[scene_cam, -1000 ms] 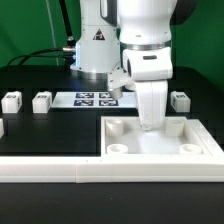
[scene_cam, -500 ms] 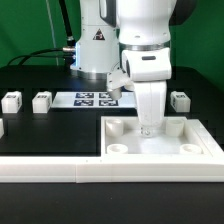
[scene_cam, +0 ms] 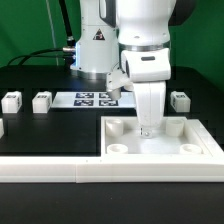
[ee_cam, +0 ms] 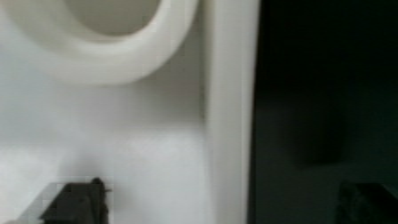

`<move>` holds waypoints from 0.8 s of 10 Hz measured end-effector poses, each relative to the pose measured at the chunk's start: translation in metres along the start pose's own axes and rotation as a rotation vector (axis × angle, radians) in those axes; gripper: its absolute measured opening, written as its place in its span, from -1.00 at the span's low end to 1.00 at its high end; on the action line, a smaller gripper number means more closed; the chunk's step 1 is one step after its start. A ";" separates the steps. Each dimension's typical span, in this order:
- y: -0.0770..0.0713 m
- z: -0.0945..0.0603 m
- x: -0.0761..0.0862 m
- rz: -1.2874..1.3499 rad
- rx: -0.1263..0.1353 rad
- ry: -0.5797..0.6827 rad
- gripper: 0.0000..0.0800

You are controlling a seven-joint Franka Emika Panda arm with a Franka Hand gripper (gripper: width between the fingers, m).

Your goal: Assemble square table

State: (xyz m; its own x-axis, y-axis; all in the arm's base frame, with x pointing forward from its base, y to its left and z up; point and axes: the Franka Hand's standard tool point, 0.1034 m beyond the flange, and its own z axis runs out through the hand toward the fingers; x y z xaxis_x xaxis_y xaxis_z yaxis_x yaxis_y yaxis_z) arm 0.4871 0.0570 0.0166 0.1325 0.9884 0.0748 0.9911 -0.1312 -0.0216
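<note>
Black desk (scene_cam: pixel 50 130) before a green backdrop (scene_cam: pixel 20 30); the top (scene_cam: pixel 160 152) lies flat near the camera, on the exterior view's right. The gripper (scene_cam: pixel 148 127) hangs low at its far rim, jaws wide apart astride that rim, holding nothing. The nearest leg (scene_cam: pixel 180 99) stands just beyond the rim, toward the exterior view's right, so the next reach is probably short

You got no legible text: only a warning-triangle sticker (scene_cam: pixel 97 35) showed on the arm's base (scene_cam: pixel 92 58), plus black-and-white tags on the marker board (scene_cam: pixel 95 98) and block legs (scene_cam: pixel 41 101).
</note>
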 end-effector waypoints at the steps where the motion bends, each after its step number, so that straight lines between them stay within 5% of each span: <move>1: -0.009 -0.011 -0.003 0.083 -0.021 -0.002 0.62; 4: -0.028 -0.034 0.012 0.290 -0.069 0.003 0.62; 8: -0.033 -0.033 0.016 0.378 -0.064 0.004 0.62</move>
State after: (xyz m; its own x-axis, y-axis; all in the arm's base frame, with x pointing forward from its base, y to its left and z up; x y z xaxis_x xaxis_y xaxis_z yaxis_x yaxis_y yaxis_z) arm 0.4573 0.0741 0.0518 0.4886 0.8691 0.0774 0.8711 -0.4909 0.0134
